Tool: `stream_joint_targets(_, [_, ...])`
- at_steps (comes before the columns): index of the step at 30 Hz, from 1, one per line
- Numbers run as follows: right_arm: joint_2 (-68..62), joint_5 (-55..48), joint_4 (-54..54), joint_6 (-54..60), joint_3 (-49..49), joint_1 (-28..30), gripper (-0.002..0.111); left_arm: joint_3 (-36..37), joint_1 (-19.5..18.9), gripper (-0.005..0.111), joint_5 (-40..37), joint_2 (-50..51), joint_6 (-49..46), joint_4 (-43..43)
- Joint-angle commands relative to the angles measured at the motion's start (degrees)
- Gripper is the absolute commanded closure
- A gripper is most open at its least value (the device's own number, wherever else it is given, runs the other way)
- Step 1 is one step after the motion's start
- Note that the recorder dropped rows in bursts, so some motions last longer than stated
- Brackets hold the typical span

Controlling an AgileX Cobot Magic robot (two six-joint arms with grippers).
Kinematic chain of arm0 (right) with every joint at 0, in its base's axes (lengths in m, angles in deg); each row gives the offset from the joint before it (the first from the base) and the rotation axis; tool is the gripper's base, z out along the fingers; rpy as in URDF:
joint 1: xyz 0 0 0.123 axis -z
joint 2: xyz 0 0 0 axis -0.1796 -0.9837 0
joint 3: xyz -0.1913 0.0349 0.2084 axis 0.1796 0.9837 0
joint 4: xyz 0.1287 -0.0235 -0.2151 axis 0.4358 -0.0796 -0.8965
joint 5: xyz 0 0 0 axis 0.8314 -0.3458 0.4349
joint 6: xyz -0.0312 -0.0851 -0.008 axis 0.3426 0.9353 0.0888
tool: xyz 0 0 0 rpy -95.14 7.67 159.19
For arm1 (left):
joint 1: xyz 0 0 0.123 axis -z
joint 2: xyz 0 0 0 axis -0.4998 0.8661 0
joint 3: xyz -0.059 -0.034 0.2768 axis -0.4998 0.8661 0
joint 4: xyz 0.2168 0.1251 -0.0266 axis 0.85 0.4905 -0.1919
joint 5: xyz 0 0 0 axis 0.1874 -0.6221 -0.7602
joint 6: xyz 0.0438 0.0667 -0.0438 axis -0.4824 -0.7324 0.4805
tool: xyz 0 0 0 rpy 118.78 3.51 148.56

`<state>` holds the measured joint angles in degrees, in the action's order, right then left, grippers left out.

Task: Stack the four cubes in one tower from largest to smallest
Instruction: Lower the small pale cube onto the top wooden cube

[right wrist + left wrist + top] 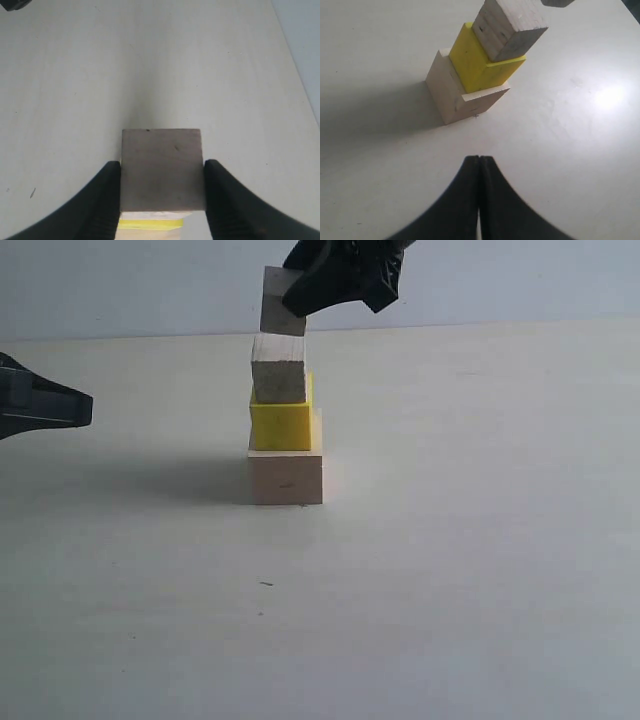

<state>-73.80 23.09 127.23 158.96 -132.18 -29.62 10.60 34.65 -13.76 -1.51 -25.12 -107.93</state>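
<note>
A three-cube tower stands on the table: the large pale wooden cube (285, 478) at the bottom, the yellow cube (280, 425) on it, and the small wooden cube (278, 370) on top. My right gripper (305, 295) is shut on the smallest wooden cube (275, 305) and holds it directly over the small one, at or just above its top face. In the right wrist view that cube (161, 150) fills the gap between the fingers, with a yellow sliver (150, 224) below it. My left gripper (80, 408) is shut and empty, well to the left of the tower (475, 62).
The plain white table (450, 570) stretches around the tower, with a pale wall behind its far edge. The left gripper's shut tips (479, 159) hover over bare tabletop a short way from the large cube (455, 95).
</note>
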Motion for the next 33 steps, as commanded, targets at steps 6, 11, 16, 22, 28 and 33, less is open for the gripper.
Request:
stream_joint_targets(6, [-0.93,2.36,1.13,-1.01,-0.36,-0.06,0.108,0.19,-0.14,0.107,0.62,-0.38,0.28,0.05])
stream_joint_targets(11, [-0.97,1.74,1.13,-2.81,-0.36,-0.06,0.108,0.19,-0.14,0.107,0.24,-0.38,0.28,0.05])
stream_joint_targets(16, [-0.97,1.86,1.24,-2.82,-0.36,-0.06,0.108,0.19,-0.14,0.107,0.24,-0.38,0.28,0.05])
stream_joint_targets(22, [-1.07,2.36,1.0,-2.82,-0.36,-1.44,0.108,0.19,-0.14,0.107,0.47,-0.38,0.28,0.05])
stream_joint_targets(28, [-1.07,3.9,-4.27,-4.84,-0.36,-2.08,0.108,0.19,-0.14,0.107,-0.26,-0.38,0.28,0.05])
stream_joint_targets(33, [-1.07,3.81,-3.22,-4.84,-0.36,-2.08,0.108,0.19,-0.14,0.107,-0.26,-0.38,0.28,0.05])
